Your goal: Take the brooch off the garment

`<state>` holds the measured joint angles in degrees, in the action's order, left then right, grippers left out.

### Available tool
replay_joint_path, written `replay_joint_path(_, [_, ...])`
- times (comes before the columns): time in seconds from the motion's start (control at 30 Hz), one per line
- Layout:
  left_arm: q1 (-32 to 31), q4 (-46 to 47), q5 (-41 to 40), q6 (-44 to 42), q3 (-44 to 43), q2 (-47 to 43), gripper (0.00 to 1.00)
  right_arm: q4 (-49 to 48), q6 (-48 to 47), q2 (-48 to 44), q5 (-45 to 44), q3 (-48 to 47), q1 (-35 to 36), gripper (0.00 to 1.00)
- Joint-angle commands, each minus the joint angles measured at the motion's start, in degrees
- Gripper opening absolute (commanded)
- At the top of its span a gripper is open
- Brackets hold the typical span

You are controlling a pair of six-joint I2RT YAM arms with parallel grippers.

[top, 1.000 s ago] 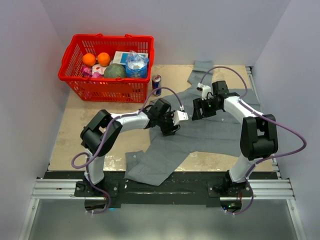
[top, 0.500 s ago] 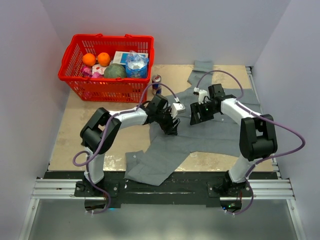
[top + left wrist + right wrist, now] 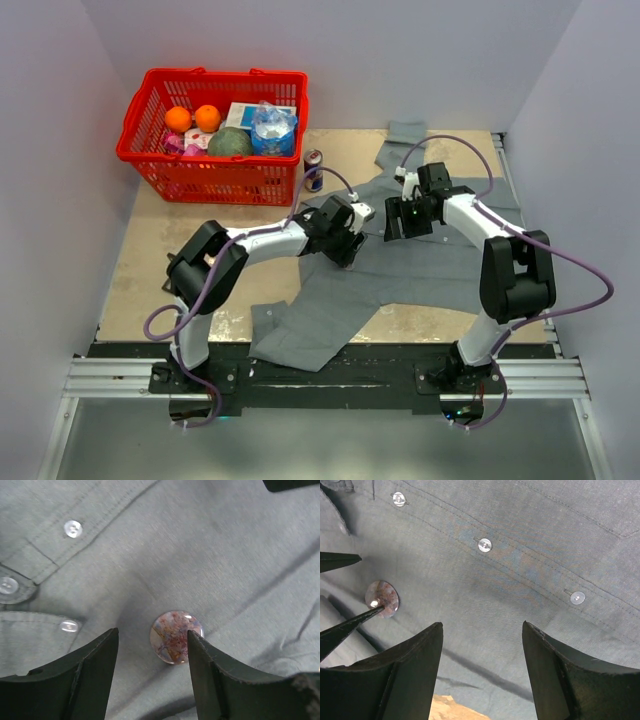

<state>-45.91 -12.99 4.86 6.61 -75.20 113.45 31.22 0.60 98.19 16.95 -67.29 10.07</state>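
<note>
Left wrist view: where was the brooch? my spotter asked.

I told him the brooch (image 3: 176,636), a small round reddish-pink disc, lay flat on the grey shirt (image 3: 210,555), below the row of pale buttons (image 3: 73,528). My left gripper (image 3: 152,631) hung over it with its jaws apart. The disc was off-centre, tucked partly behind the right-hand finger, and I could not tell whether that finger touched it.

And your other arm?

The right gripper (image 3: 482,625) stood parted too, holding nothing, over bare cloth just beside the button line. From above, both grippers met at the shirt's chest, well apart from the red basket (image 3: 135,150) and the drink can (image 3: 313,170).

How did you mean to close?

My judgement was to slide the left gripper sideways until the disc sat midway between the fingers. Then I would lower it so the pads caught the rim rather than a fold of cloth. I would press the right gripper down close by, so the shirt could not lift with the brooch.
</note>
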Motion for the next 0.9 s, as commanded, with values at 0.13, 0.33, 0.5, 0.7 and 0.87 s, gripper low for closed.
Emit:
replay_joint_path(0.13, [-2.08,-1.59,-3.64,1.83,-3.99,2.83,0.6,-1.95,3.44,-3.8,-0.69,-1.09,-0.13,0.68])
replay_joint_path(0.33, [-2.17,-4.93,-1.0,2.53,-6.54,3.88,0.61,-2.66,4.06,-4.41,-0.52,-0.04,-0.22,0.68])
replay_joint_path(0.5, [-2.17,-5.99,0.76,2.62,-6.8,3.71,0.6,-3.01,4.5,-4.59,-0.16,0.31,-0.22,0.68])
replay_joint_path(0.7, [-2.69,-7.84,-0.73,2.0,-5.05,3.45,0.65,-3.1,4.5,-3.71,0.36,-0.3,-0.13,0.68])
replay_joint_path(0.87, [-4.19,-8.53,-2.92,0.95,-4.87,4.32,0.65,-3.36,4.85,-3.01,0.72,-0.92,-0.13,0.68])
